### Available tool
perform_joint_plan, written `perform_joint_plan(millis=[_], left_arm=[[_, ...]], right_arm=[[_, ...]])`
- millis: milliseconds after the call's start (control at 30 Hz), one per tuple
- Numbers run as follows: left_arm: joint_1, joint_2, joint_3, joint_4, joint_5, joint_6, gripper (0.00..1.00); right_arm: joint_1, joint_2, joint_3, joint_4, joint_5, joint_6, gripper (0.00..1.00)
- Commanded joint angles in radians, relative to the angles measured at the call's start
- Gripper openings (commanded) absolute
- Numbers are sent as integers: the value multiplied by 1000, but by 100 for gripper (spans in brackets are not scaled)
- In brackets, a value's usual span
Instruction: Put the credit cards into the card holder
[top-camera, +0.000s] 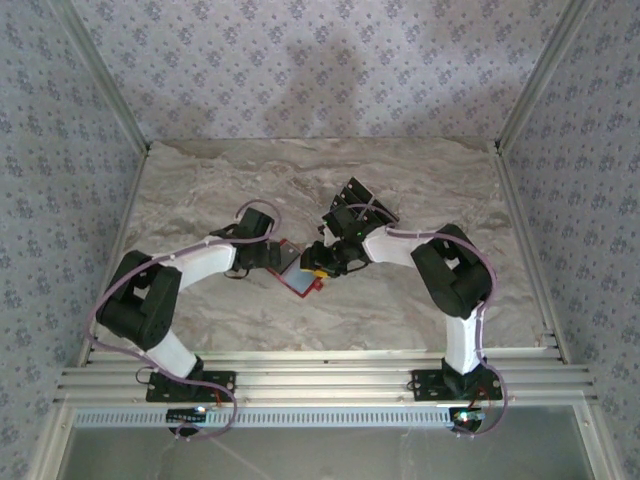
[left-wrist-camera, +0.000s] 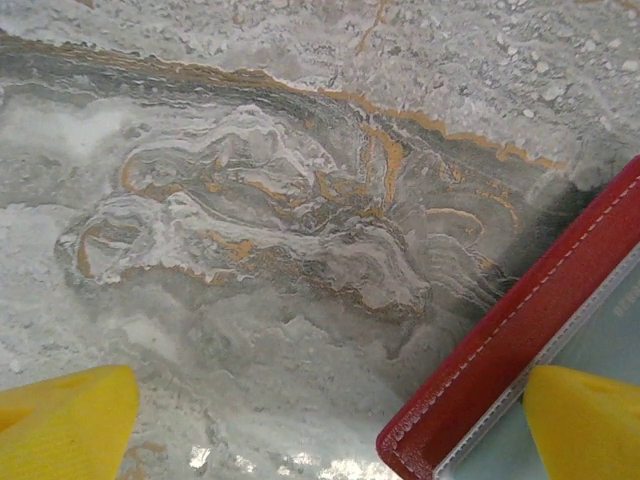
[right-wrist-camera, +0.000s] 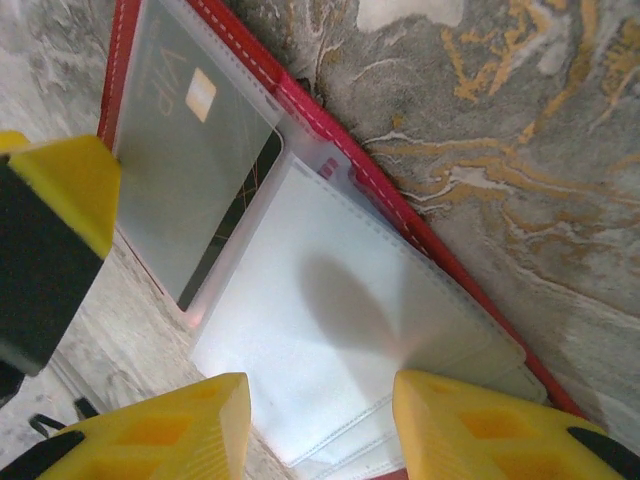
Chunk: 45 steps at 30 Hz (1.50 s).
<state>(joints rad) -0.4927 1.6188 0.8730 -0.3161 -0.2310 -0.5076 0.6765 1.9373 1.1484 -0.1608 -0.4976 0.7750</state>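
Marbled worktop (top-camera: 400, 190) carried the red holder (top-camera: 297, 275), open near its middle, one card (right-wrist-camera: 235, 222) apparently already sleeved. Left tool (left-wrist-camera: 320, 430) was spread wide, right tool (right-wrist-camera: 320, 420) half spread, empty, over limp-looking, slippery sleeves (right-wrist-camera: 330, 330); stiff cards would want edge grips.

Arms (top-camera: 215, 255) flank wallet (top-camera: 303, 284); far tbl (top-camera: 250, 170) has black cards.

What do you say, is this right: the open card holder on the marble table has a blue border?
No. The border of the card holder is red, not blue; the right wrist view shows it. It does lie open on the marble table.
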Motion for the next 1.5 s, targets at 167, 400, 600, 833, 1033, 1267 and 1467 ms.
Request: perform_joint_plan(millis=[167,400,600,833,1033,1267,1467], left_arm=[[-1,-13,-48,-21,17,-2,99],[-45,-123,-166,-25,30,-82,98],[-130,-262,-251,-41,24,-210,98],[-162,-392,-271,-83,-15,-270,98],[-132,-415,-217,-113,-34,-224,99],[-77,-342,-174,-94,-21,-171,100],[-73,-270,-157,-68,-15,-150,100]], right_arm=[[-26,72,104,-278,88,-231,45],[-26,89,189,-328,71,-281,45],[-24,46,243,-347,80,-285,45],[-11,-84,239,-350,172,-264,45],[71,-182,164,-338,334,-172,46],[172,-115,164,-304,439,-70,45],[192,-32,223,-354,579,-63,46]])
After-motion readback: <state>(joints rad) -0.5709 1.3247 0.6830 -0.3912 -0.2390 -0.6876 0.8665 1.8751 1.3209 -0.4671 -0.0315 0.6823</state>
